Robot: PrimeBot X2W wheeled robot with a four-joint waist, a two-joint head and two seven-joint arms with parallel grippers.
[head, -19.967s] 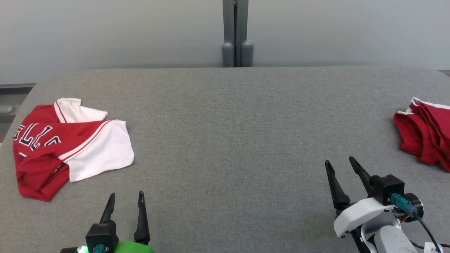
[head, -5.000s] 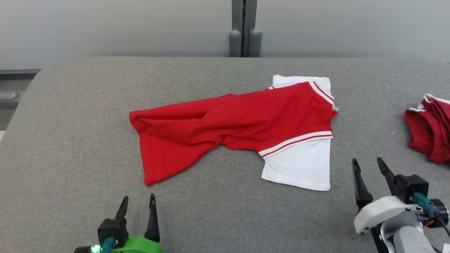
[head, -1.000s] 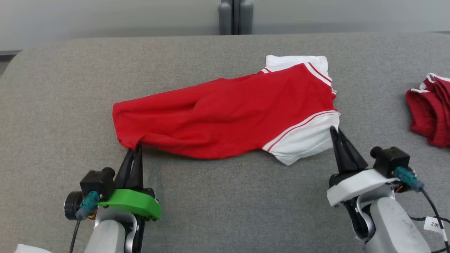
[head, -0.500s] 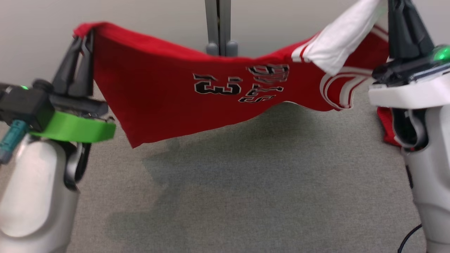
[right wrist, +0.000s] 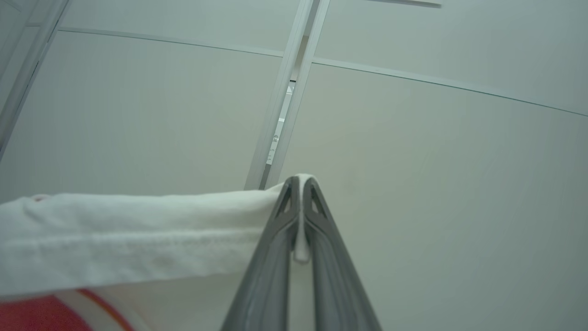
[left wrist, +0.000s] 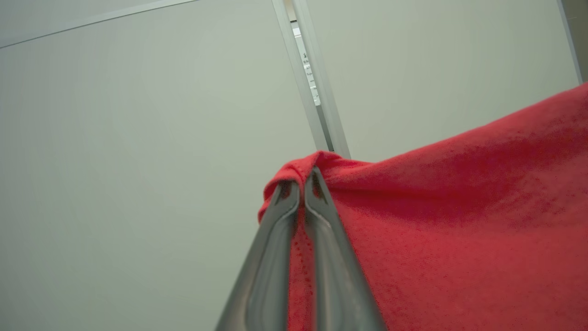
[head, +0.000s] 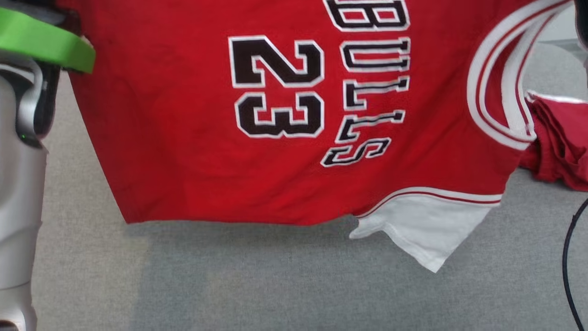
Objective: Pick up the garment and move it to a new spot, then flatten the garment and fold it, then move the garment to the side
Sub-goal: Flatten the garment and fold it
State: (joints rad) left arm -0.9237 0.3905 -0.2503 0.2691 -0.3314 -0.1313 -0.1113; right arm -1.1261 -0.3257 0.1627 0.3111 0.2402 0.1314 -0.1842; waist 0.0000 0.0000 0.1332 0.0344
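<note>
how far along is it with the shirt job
Pickup looks done: the garment hangs spread above the grey table. In hand: the left gripper is shut on a red corner, the right gripper on a white edge. Left: lay it flat, fold it, move it aside.

Grey woven-fabric counter [head: 285, 285], darkened by a broad shadow across the middle. At its right edge, a crumpled bundle of red cloth [head: 558, 138] with a thin white border along the top, resting on the fabric. Beyond, pale grey-green wall panels [left wrist: 138, 161] joined by a vertical metal strip [left wrist: 321, 110] bearing a small printed label.
</note>
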